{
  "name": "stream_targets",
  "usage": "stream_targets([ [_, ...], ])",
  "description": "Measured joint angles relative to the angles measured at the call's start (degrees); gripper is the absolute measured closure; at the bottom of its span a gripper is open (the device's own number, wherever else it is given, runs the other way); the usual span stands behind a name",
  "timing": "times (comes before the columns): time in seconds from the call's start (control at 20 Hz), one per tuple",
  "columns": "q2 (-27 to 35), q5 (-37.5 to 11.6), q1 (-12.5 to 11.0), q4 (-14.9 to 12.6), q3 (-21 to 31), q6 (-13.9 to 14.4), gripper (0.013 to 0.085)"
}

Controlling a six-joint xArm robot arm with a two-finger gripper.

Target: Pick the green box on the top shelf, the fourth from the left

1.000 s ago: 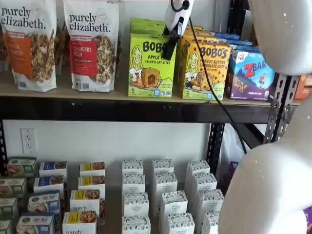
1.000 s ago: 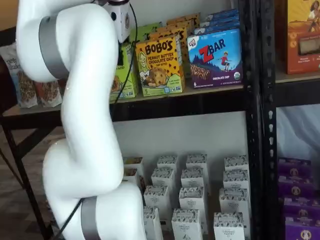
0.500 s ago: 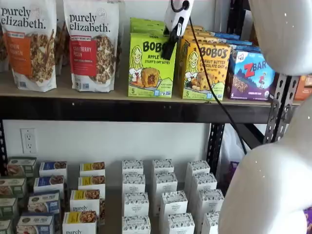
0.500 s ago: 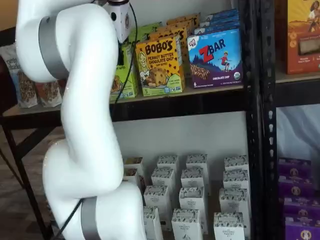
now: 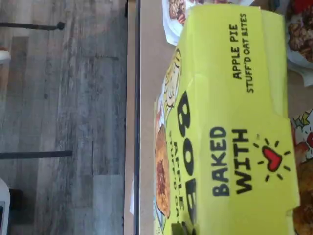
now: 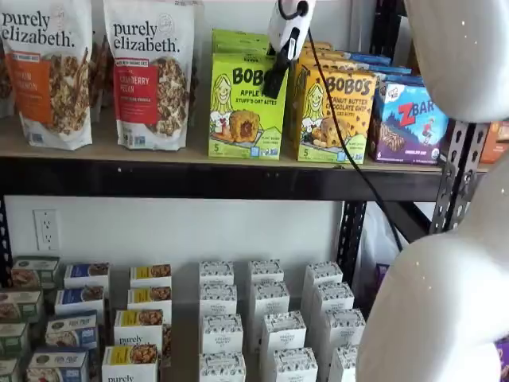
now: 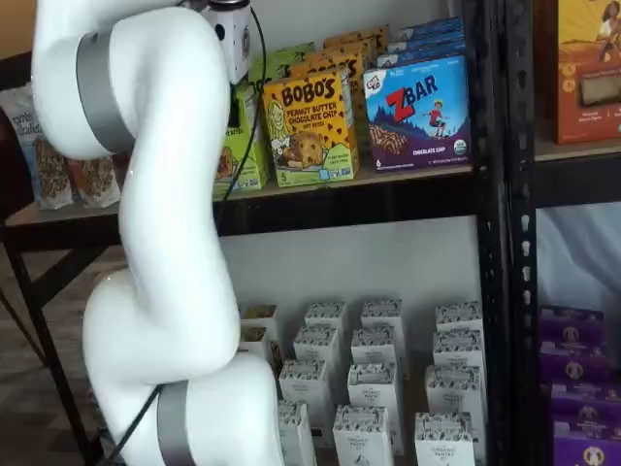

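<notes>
While the tool (image 6: 274, 79) grips the green box (image 6: 245, 107), a yellow-orange box (image 6: 332, 115) crowds beside it.

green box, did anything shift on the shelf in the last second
Hardly. The green box has tipped or lifted very slightly at the front of the top shelf, with the pincer at its upper right corner. The orange Bobo's box, Zbar box and granola bags stayed put.
</notes>
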Motion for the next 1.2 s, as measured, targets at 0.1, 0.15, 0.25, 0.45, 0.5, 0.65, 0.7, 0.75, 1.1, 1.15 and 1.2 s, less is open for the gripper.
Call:
stream_targets([
  [0.1, -0.04, -0.06, 0.03, 0.08, 0.03, 0.03, 0.069],
  [0.15, -0.05, -0.03, 0.01, 0.23, 0.02, 0.03, 0.069],
  [0.25, 0.01, 0.33, -0.13, 0.61, -0.22, -0.04, 0.069],
  [0.45, 0.04, 0.89, -0.49, 1.38, -0.7, -0.22, 0.069],
  [0.5, 0.04, 1.06, -0.53, 1.3, -0.92, -0.23, 0.069],
  [0.65, -0.43, 0.31, -0.59, 0.95, -0.52, -0.27, 0.073],
  [0.7, -0.7, -0.26, -0.61, 0.94, -0.13, -0.31, 0.073],
  [0.75, -0.8, -0.45, -0.67, 1.05, -0.01, -0.36, 0.077],
  [1.1, -0.08, 1.3, -0.42, 0.73, -1.31, -0.04, 0.077],
  [1.15, -0.02, 1.49, -0.38, 0.77, -1.42, 0.01, 0.077],
  [1.2, 0.03, 1.7, -0.35, 0.79, -1.54, 0.06, 0.077],
])
